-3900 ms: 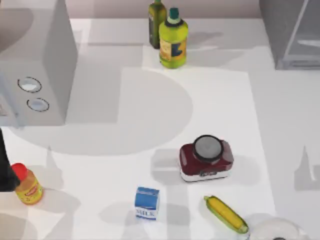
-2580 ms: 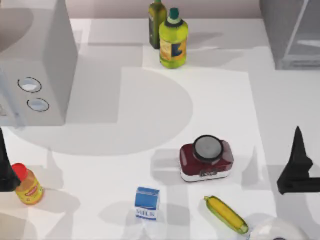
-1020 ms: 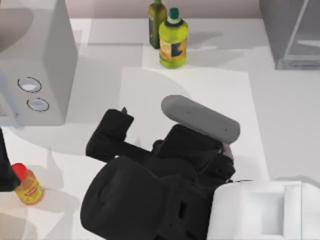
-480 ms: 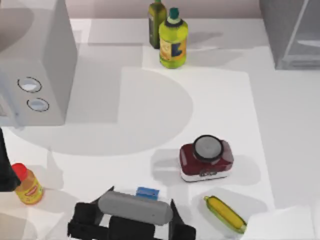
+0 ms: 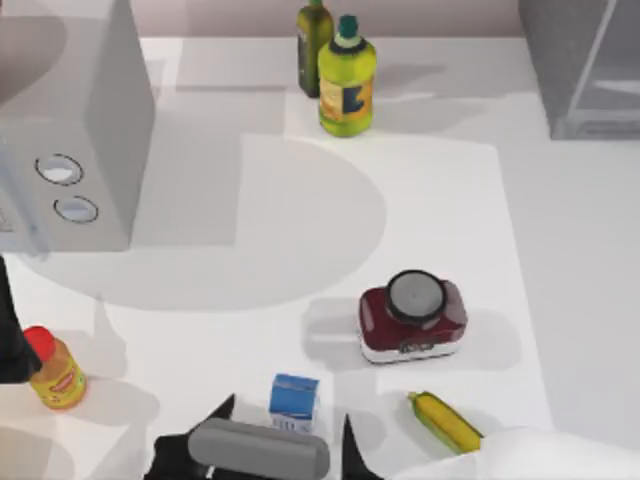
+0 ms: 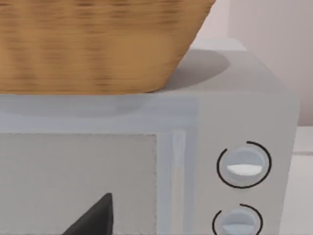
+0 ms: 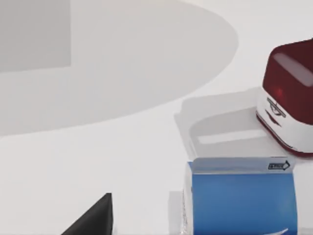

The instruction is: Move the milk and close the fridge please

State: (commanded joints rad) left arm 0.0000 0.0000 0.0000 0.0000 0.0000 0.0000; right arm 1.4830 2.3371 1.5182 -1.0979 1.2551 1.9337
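The milk point(image 5: 294, 398), a small carton with a blue top, stands near the table's front edge, left of the red jar. My right gripper point(image 5: 287, 414) is open, with one dark finger on each side of the carton and its grey body just in front. Up close in the right wrist view, the milk point(image 7: 242, 200) sits beside one fingertip point(image 7: 95, 218). The fridge point(image 5: 575, 70) stands at the far right corner, its door panel swung open. My left gripper point(image 5: 8, 345) is parked at the left edge, open, facing the box with two dials.
A red jar point(image 5: 412, 316) stands right of the milk, and a yellow-green cob point(image 5: 445, 422) lies in front of it. A yellow red-capped bottle point(image 5: 55, 370) is at front left. Two oil bottles point(image 5: 345, 80) stand at the back. A dial box point(image 5: 70, 140) carries a wicker basket point(image 6: 98, 44).
My right arm came in from the right, swept over the middle of the table, and now sits low at the front edge, open around the milk. The left arm has stayed still.
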